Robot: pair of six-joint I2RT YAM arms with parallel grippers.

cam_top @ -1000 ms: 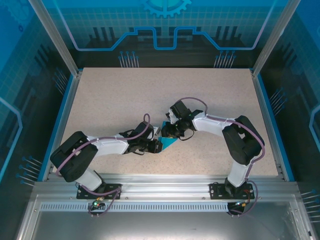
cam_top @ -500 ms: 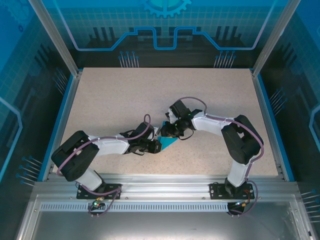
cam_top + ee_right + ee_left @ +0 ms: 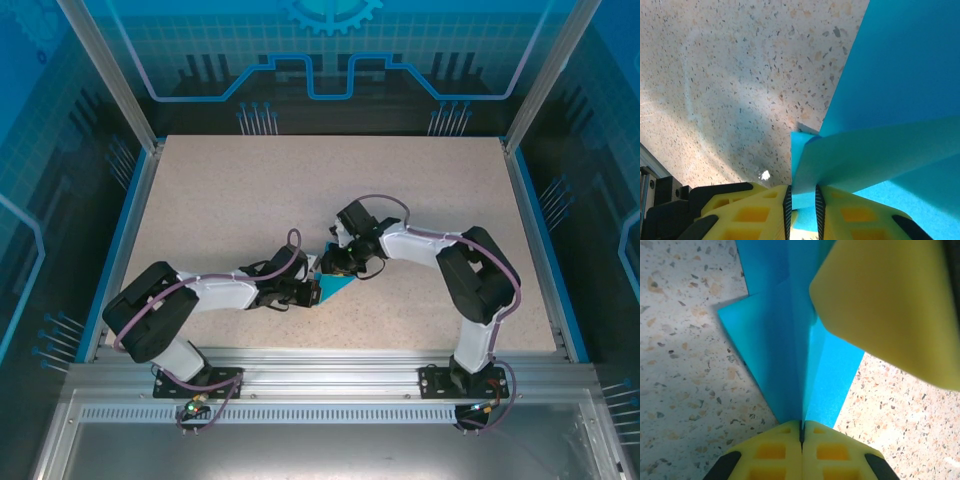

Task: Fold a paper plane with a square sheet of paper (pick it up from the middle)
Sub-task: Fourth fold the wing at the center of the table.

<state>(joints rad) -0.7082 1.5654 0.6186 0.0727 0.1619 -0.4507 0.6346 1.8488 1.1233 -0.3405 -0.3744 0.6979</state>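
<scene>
The teal-blue sheet of paper (image 3: pixel 337 285) is folded and lies at the middle of the table between both grippers. In the left wrist view the sheet of paper (image 3: pixel 775 340) shows a raised centre crease with a layered flap on each side. My left gripper (image 3: pixel 801 427) is shut on that crease at the paper's near end. It reaches in from the left (image 3: pixel 314 291). My right gripper (image 3: pixel 802 197) is part open, with a folded layer of the paper (image 3: pixel 900 75) between its pads. It comes from the right (image 3: pixel 330 264), and one of its yellow fingers (image 3: pixel 890 305) hangs over the paper.
The speckled beige table (image 3: pixel 250 190) has blue side rails (image 3: pixel 120 240) and a metal frame (image 3: pixel 320 362) along the front. Both arms bend inward over the front half, and open tabletop lies behind them.
My left gripper's jaws have closed onto the paper's centre crease. The right arm's elbow has shifted slightly left; its jaw opening and the paper's place stay the same.
</scene>
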